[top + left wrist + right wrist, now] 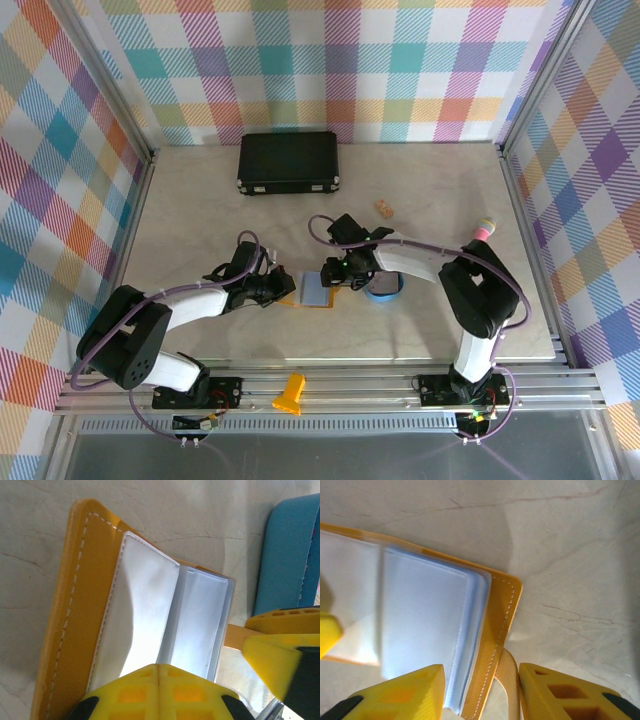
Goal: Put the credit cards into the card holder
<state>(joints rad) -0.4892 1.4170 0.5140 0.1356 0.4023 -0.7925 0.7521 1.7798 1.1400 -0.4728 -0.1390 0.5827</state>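
The mustard-yellow card holder [312,291] lies open on the table between both grippers, its light blue pockets [195,620] facing up. My left gripper [159,669] is shut, its joined tips resting over the near edge of the pockets with nothing seen between them. My right gripper [480,690] is open and straddles the holder's stitched outer edge [500,625] and the tan snap tab [509,680]. From above, the left gripper [281,290] sits at the holder's left side and the right gripper [334,276] at its right. The credit cards are hidden.
A blue oval tray [387,290] lies just right of the holder, partly under the right arm. A large black case [289,164] stands at the back. A small tan object [385,208] and a pink-tipped object [483,232] lie to the right.
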